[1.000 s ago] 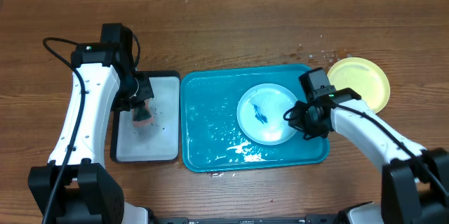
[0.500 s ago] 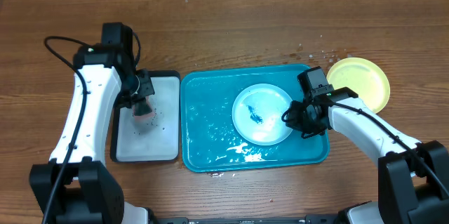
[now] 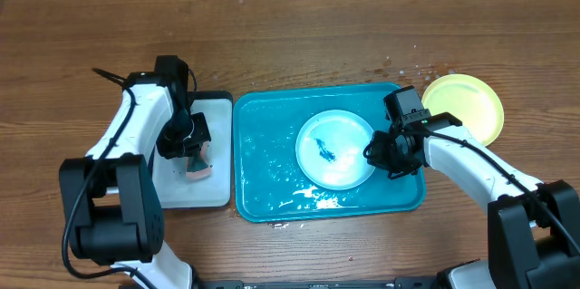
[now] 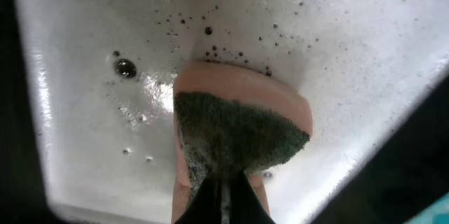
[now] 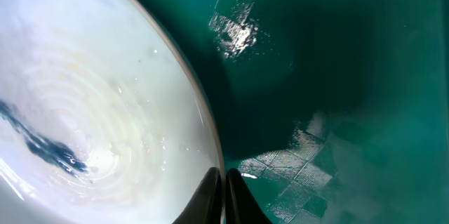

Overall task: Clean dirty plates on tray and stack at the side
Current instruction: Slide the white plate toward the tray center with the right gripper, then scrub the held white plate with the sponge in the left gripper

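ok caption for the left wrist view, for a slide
Left fingers pinching a green-faced sponge over the wet, speckled white tray

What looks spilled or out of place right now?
Water lies on the table off the tray: a small puddle at its front edge, droplets behind its far right corner. The plate in the tray carries a blue smear.

I see the whole table (image 3: 299, 35) from straight above on the overhead camera, while the left wrist camera looks close down on the sponge (image 4: 238, 133) and white tray (image 4: 337, 55), the right wrist one on the plate (image 5: 105, 112) edge and turquoise tray (image 5: 337, 62), both spots shared with overhead.
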